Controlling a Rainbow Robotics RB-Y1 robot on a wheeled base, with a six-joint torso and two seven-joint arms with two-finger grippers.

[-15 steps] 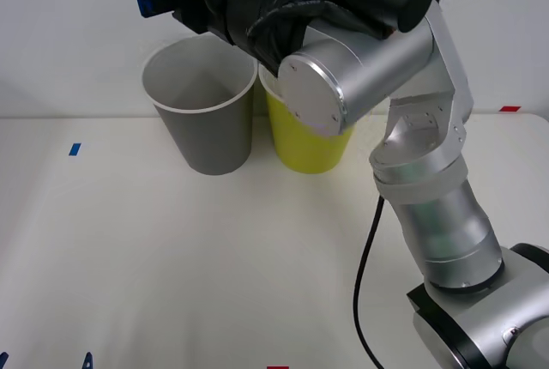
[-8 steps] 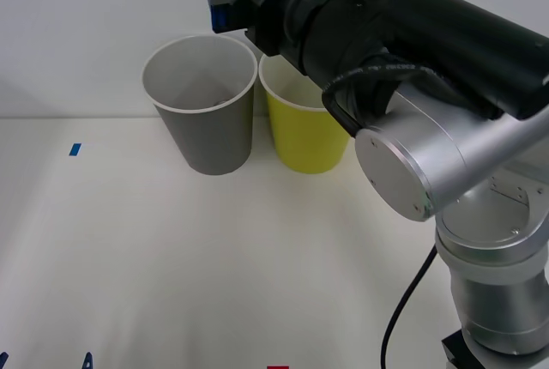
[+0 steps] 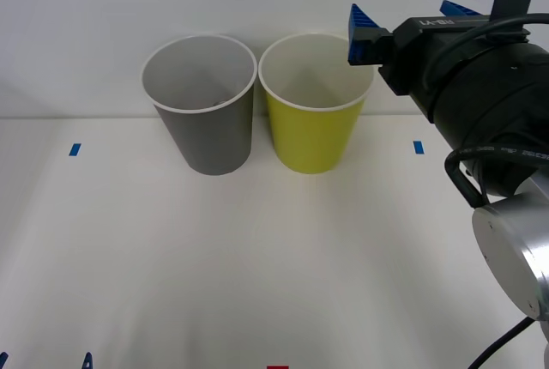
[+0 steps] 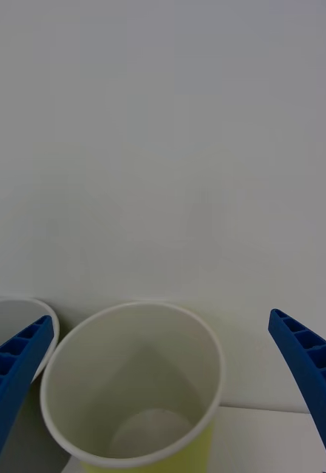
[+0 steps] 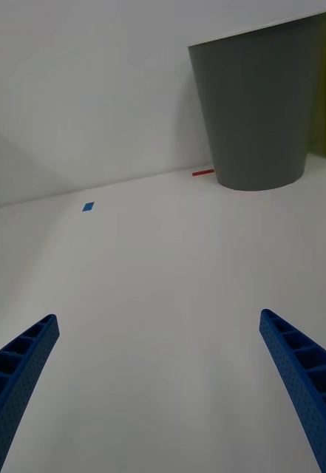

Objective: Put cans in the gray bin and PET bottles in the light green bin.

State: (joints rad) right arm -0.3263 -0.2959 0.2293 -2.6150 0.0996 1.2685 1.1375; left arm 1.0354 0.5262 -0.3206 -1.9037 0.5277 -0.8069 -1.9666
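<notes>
My right gripper (image 3: 403, 19) hangs spread and empty beside the tall yellow-green plastic bin (image 3: 313, 133); the dark gray tapered bin (image 3: 206, 129) adjoins. Left gripper (image 5: 163, 399) spread, low over the tabletop (image 3: 214, 266). Next: draw the right arm back to the right, probably.

I see bright, even light; soft shadows lie on the counter (image 3: 214, 257) under both bins, no glare.
</notes>
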